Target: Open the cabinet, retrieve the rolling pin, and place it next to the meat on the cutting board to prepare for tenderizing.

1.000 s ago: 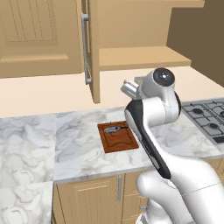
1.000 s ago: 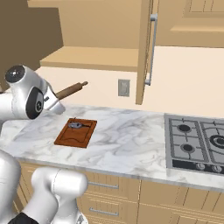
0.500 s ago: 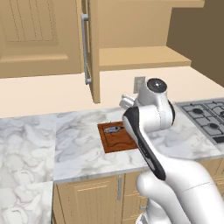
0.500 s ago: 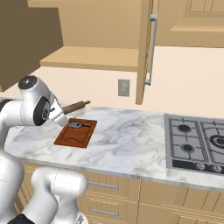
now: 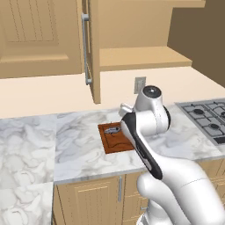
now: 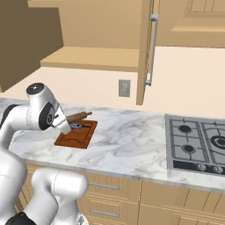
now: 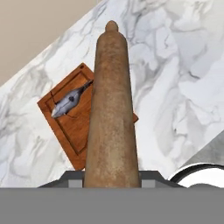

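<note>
Lowered since a second ago: gripper [image 7: 111, 175] clamped on pin [image 7: 111, 109], still well above board [image 7: 72, 127], meat [image 7: 70, 99] alongside; lower further next.

**Everything placed around the cutting board**

The cutting board [image 6: 77, 134] lies on the counter [image 6: 127, 140], under the open cabinet [image 5: 94, 48]. The meat [image 5: 113, 130] sits on the board, at its back edge. The rolling pin [image 6: 78, 117] hangs above the board, clear of it. The stove [image 6: 197, 143] sits well right of the board. A wall outlet [image 6: 124, 88] is behind the board, to its right.
</note>
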### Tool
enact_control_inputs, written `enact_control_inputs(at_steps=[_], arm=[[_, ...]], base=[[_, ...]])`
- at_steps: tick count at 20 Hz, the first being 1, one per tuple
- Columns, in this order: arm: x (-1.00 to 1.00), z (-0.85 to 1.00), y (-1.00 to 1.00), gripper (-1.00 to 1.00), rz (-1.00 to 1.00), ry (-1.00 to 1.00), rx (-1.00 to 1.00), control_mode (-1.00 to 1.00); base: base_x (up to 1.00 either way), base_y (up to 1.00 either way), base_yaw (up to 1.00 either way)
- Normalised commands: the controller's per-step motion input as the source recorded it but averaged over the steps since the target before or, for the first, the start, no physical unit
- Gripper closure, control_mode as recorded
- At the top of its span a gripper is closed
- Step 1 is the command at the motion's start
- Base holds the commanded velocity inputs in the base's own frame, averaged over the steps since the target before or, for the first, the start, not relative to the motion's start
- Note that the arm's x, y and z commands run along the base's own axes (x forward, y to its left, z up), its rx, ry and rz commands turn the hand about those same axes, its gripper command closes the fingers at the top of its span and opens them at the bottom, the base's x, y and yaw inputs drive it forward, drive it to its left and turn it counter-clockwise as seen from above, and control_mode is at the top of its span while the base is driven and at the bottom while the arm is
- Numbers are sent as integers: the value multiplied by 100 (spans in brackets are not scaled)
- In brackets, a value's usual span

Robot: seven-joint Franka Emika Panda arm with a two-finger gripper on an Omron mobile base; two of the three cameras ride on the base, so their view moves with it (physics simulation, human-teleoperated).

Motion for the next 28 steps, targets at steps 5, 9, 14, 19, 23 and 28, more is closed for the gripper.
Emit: enact_control_inputs(at_steps=[5, 9, 14, 19, 23, 28], arm=[[22, -40, 1, 100, 1, 2, 0, -100], [45, -37, 0, 100, 0, 5, 0, -100], [36, -39, 0, 100, 0, 9, 0, -100], [21, -43, 0, 100, 0, 5, 1, -100], [14, -44, 1, 100, 0, 1, 0, -100], [13, -44, 5, 100, 0, 0, 0, -100]], base=[[0, 0, 0], [0, 0, 0], [0, 0, 0], [0, 0, 0], [0, 0, 0], [0, 0, 0]])
